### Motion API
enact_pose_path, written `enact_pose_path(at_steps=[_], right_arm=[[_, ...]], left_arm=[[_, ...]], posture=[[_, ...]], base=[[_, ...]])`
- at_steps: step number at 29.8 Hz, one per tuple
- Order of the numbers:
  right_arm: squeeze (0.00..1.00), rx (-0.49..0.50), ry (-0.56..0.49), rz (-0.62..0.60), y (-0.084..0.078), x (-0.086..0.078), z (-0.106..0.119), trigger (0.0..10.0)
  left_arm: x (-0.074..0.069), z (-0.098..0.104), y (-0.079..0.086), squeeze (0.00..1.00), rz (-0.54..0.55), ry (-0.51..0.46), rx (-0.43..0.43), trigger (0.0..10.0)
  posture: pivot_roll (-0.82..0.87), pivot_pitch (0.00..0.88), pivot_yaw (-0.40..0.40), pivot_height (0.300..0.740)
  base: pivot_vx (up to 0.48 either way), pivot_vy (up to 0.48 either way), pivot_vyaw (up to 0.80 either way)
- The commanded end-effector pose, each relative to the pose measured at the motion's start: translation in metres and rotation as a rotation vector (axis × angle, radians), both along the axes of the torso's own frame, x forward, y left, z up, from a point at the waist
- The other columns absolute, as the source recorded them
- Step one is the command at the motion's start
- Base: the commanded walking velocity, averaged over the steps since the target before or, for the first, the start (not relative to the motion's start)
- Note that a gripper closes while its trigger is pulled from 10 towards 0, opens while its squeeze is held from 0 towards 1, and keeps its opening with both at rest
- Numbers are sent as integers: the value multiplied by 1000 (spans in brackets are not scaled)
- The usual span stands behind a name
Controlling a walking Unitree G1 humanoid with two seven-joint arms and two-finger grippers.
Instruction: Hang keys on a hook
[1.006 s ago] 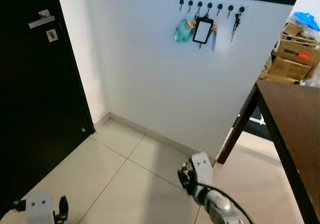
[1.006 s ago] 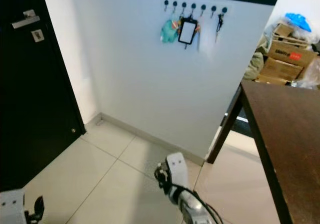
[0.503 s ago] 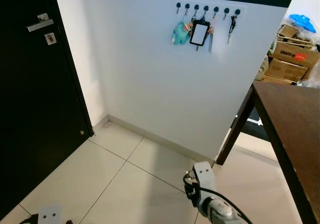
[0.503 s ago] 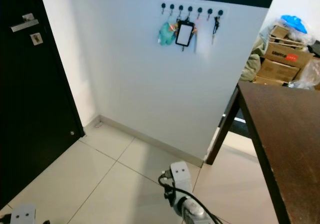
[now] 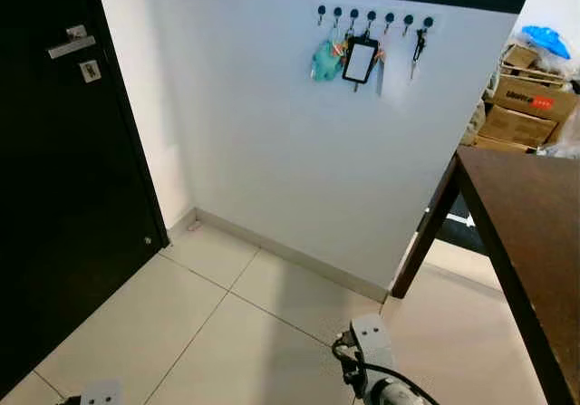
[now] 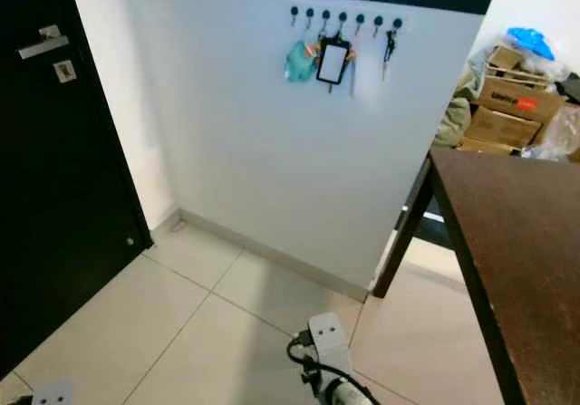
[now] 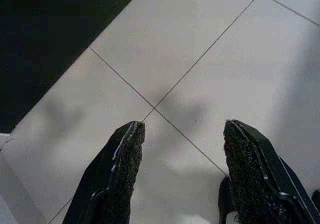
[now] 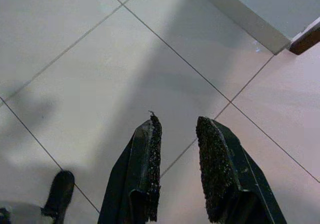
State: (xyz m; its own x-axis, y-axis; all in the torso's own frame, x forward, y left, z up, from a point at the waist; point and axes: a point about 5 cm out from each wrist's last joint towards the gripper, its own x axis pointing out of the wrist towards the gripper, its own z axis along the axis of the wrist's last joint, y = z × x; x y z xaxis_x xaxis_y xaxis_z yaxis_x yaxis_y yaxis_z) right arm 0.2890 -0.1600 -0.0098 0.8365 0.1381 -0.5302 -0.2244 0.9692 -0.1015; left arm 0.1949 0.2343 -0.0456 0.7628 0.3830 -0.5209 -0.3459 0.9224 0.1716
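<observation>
Black door (image 5: pixel 54 151) fills our left side, its silver handle (image 5: pixel 71 42) high up; below it, low over the pale floor tiles (image 5: pixel 208 332), hangs our left end effector (image 7: pixel 182 176), fingers spread wide with nothing between them. Moving right, the white wall (image 5: pixel 272 151) carries the row of hooks (image 5: pixel 372 15), with a teal charm (image 5: pixel 325 61), a card holder (image 5: pixel 361 61) and a dark bunch of keys (image 5: pixel 418 44) hanging from them, the keys near the right end of the row. Our right end effector (image 8: pixel 177 171) hangs low over the tiles, fingers slightly parted and empty. Further right stands the brown desk (image 5: pixel 535 233), cardboard boxes (image 5: pixel 526 106) behind it. We judge the keys already hung, with both arms lowered and nothing left to carry.
</observation>
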Motion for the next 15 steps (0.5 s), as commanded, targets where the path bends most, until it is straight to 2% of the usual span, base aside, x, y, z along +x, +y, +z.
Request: enact_pose_path(at_steps=[1, 15], right_arm=[[0, -9, 48, 0, -1, -9, -9, 10000], [0, -37, 64, 5, -3, -11, -12, 10000]], left_arm=[[-9, -6, 1, 0, -5, 32, 8, 10000], [-12, -9, 0, 0, 2, 36, 9, 10000]], posture=[[-118, 56, 69, 740], [-120, 50, 64, 740]], base=[[0, 0, 0], [0, 0, 0]])
